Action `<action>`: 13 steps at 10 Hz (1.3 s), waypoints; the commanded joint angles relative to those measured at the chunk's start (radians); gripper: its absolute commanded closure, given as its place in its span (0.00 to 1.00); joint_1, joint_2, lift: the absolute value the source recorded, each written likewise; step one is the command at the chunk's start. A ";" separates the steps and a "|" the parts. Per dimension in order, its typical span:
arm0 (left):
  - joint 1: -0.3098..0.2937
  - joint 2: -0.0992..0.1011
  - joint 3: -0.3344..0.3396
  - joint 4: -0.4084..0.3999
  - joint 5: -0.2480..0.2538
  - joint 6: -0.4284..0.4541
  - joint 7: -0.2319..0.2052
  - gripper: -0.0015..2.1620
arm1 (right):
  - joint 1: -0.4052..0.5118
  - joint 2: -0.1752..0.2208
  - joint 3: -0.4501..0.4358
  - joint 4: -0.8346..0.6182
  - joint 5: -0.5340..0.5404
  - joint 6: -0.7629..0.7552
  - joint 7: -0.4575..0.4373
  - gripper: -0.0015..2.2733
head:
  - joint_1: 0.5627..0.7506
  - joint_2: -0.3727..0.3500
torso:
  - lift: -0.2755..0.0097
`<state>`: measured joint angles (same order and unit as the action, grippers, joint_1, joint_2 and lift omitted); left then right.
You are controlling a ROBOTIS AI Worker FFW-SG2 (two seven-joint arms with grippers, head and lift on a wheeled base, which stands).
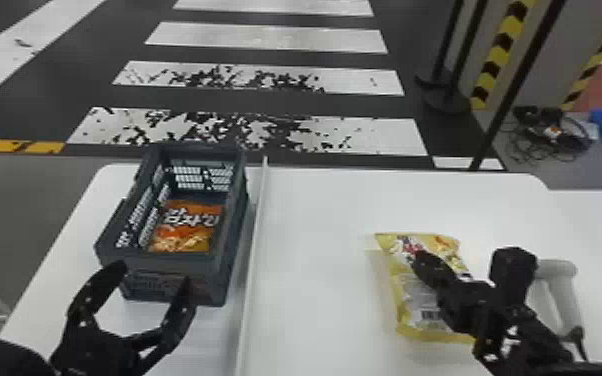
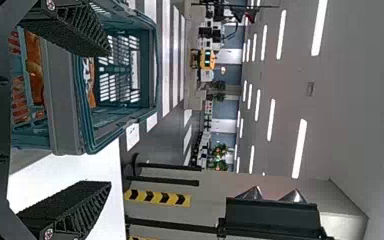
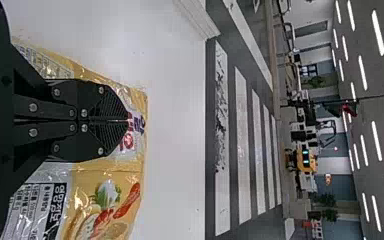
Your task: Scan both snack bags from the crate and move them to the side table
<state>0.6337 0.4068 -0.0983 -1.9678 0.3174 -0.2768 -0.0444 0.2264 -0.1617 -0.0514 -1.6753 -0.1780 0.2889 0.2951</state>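
In the head view, I have the white table (image 1: 325,215) as the base surface. A raised white strip (image 1: 259,210) divides it. The dark grey crate (image 1: 236,230) stands left of the strip. I read the left gripper (image 1: 152,276) at the crate's near end, fingers spread; contact cannot be determined. I read the right gripper (image 1: 421,262) over the yellow snack bag (image 1: 410,300), fingers pressed together; I cannot confirm contact. This bag lies flat, right of the strip. A light grey handle (image 1: 562,287) is beyond that gripper. The orange snack bag (image 1: 185,232) lies inside the crate.
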 commanded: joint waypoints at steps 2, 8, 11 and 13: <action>-0.002 0.001 -0.003 0.003 0.000 0.000 0.000 0.04 | 0.013 -0.007 -0.015 -0.001 0.005 -0.004 0.024 0.99 | 0.70 0.47 | 0.62; -0.002 0.001 -0.003 0.004 0.002 0.000 0.000 0.04 | 0.054 -0.041 -0.044 -0.011 0.012 -0.020 0.053 0.99 | 0.70 0.44 | 0.62; -0.002 0.000 -0.004 0.006 0.002 0.000 0.000 0.04 | 0.060 -0.058 -0.051 -0.012 0.012 -0.023 0.067 0.99 | 0.70 0.42 | 0.62; -0.002 0.000 -0.006 0.006 0.002 0.000 0.000 0.04 | 0.082 -0.056 -0.054 -0.054 0.008 -0.023 0.076 0.99 | 0.70 0.41 | 0.62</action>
<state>0.6320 0.4065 -0.1034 -1.9612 0.3195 -0.2768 -0.0444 0.3017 -0.2179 -0.1055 -1.7161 -0.1676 0.2659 0.3711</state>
